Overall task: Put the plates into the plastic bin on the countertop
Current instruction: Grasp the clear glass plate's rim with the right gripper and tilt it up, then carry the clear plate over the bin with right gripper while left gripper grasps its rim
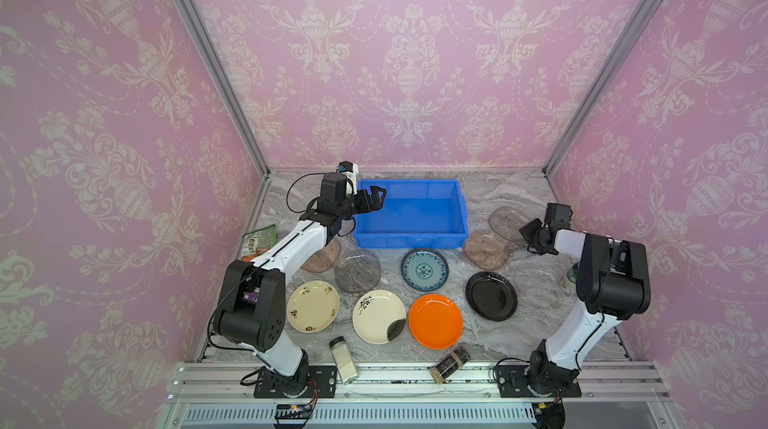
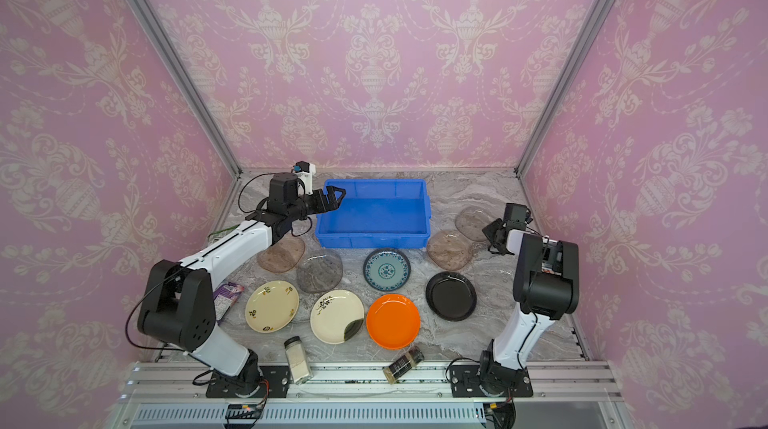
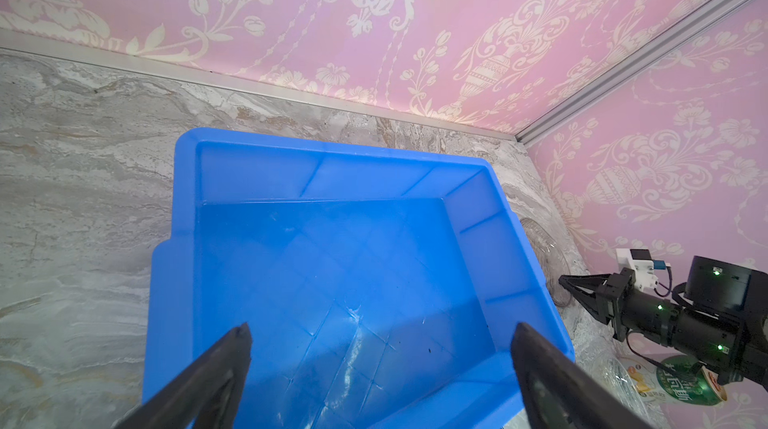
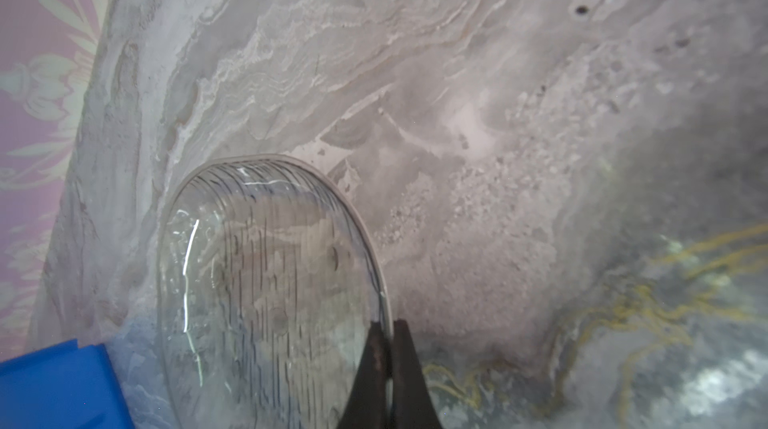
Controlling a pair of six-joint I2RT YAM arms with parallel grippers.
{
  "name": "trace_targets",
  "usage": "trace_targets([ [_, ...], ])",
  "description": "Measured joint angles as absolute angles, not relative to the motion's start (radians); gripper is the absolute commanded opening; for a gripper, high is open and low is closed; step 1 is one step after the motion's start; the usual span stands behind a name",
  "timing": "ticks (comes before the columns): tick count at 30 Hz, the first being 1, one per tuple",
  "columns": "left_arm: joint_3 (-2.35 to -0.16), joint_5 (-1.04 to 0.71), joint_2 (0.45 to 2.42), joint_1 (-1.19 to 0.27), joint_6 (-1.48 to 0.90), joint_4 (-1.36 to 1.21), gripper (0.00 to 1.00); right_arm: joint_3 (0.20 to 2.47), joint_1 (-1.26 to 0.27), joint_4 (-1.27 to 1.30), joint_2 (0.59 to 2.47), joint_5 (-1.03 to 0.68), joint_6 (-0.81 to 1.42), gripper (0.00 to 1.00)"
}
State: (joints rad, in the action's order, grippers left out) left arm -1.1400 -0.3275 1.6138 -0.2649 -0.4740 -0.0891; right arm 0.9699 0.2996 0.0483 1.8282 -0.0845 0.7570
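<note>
The blue plastic bin (image 1: 411,240) (image 2: 374,240) stands empty at the back of the marble countertop (image 1: 478,190). My left gripper (image 1: 376,194) (image 3: 383,329) hangs open over the bin's left end with nothing between its fingers. My right gripper (image 1: 527,233) (image 4: 387,325) is shut on the rim of a translucent glass plate (image 4: 266,264) (image 1: 507,223) right of the bin. In front of the bin lie an orange plate (image 1: 435,321), a black plate (image 1: 491,296), a teal plate (image 1: 424,269), two cream plates (image 1: 313,305) (image 1: 379,315) and several more glass plates (image 1: 357,271).
Two spice jars (image 1: 344,360) (image 1: 449,364) lie at the front edge. A green snack packet (image 1: 259,237) and a purple packet (image 2: 226,298) sit by the left arm. A green can (image 3: 685,383) stands beside the right arm. Pink walls close in on three sides.
</note>
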Motion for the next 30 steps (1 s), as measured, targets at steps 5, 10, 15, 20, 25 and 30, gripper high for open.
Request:
trace_targets([
  [5,-1.14,-0.327,1.614,-0.265,-0.488,-0.107,0.99,0.97,0.3,0.059,1.828,-0.086,0.765,0.0],
  [10,-1.14,-0.327,1.614,-0.265,-0.49,-0.113,0.99,0.968,0.305,0.063,1.803,-0.066,0.781,0.0],
  [15,-1.14,-0.333,1.626,-0.265,-0.496,-0.118,0.99,0.945,0.307,0.063,1.681,-0.029,0.79,0.0],
  [20,-1.14,-0.343,1.657,-0.268,-0.508,-0.118,0.99,0.953,0.29,0.057,1.531,-0.027,0.786,0.0],
  [25,-1.178,-0.382,1.689,-0.287,-0.514,-0.114,0.99,1.063,0.16,-0.037,1.47,-0.057,0.711,0.0],
  [30,-1.207,-0.44,1.696,-0.305,-0.516,-0.115,0.99,1.213,-0.007,-0.133,1.468,-0.128,0.612,0.0],
])
